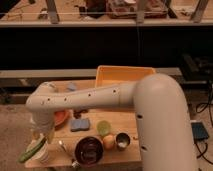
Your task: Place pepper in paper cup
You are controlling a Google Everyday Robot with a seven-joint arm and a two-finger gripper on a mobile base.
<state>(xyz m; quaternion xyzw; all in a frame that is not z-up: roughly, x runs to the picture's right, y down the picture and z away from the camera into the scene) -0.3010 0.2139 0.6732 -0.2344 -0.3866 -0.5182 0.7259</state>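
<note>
The long green pepper (31, 149) lies tilted at the table's front left corner. Its upper end rests over the off-white paper cup (42, 153) and its lower end sticks out to the left past the rim. My gripper (43, 134) hangs straight down from the white arm, directly above the cup and close to the pepper's upper end. The gripper is open and no longer holds the pepper.
A red bowl (61, 119) sits just right of the gripper, with a blue sponge (80, 124) beside it. Along the front stand a dark bowl (90, 149), a pale yellow item (109, 143) and a metal cup (121, 140). A round light-green object (104, 127) and a yellow tray (125, 77) lie behind.
</note>
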